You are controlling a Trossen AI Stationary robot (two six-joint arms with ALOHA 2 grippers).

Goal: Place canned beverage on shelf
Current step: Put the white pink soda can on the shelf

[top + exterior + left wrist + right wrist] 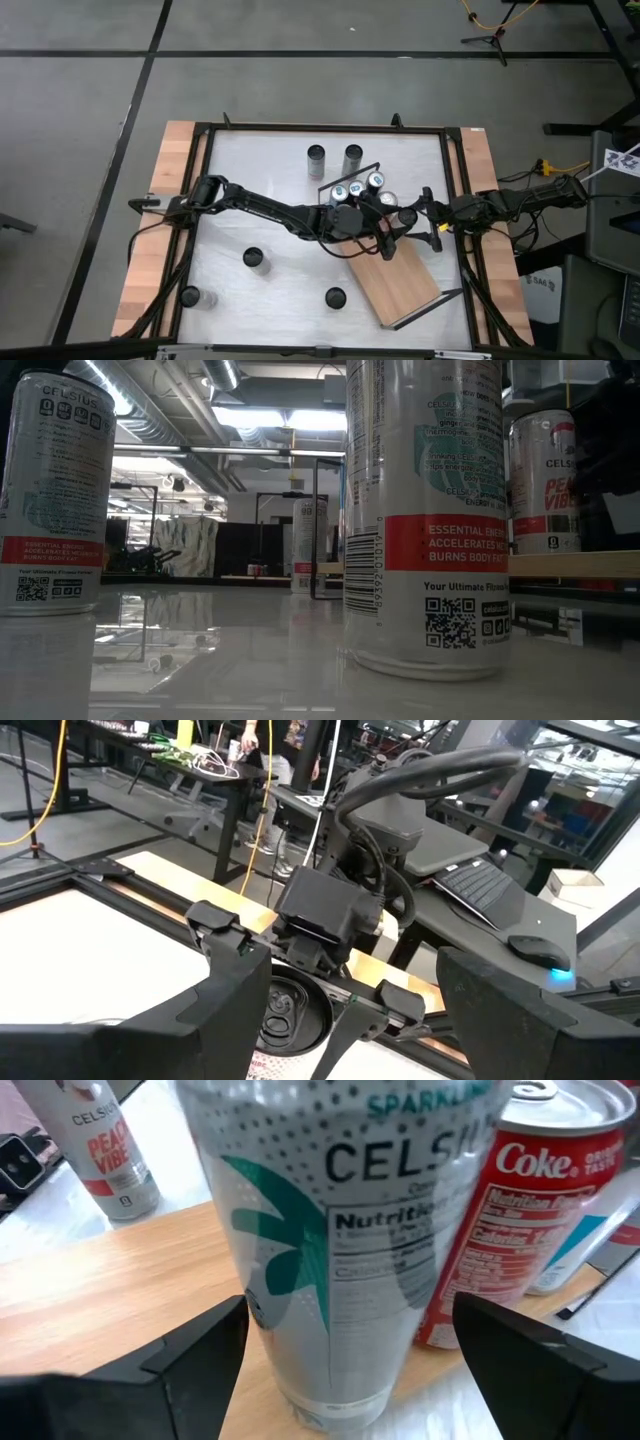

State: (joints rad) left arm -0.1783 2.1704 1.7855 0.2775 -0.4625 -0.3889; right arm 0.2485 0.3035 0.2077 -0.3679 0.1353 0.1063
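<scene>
Spanning most of the high view, the white table [280,200] carries the shelf [400,285], a light-wood board lying at an angle from the picture's centre toward the lower right, with a thin black wire rail at each short end. Both arms meet at the shelf's upper end, near the picture's centre.

The left arm reaches in from the left edge of the table; the left gripper [372,222] sits over the can cluster. In the left wrist view, its jaws stand well apart and a can top [285,1010] shows between them; whether the fingers press on that can cannot be told.

The right arm enters from the right edge; the right gripper [397,236] is at the same end of the shelf. In the right wrist view, its jaws are spread wide on either side of a silver can [340,1270] standing upright on the wood, with the left finger right at the can's side and only a slim gap on the right. A red can [520,1210] stands just beside the silver one.

Two loose cans [334,158] stand near the upper edge of the table. Three more [254,258] stand in the lower left part.
</scene>
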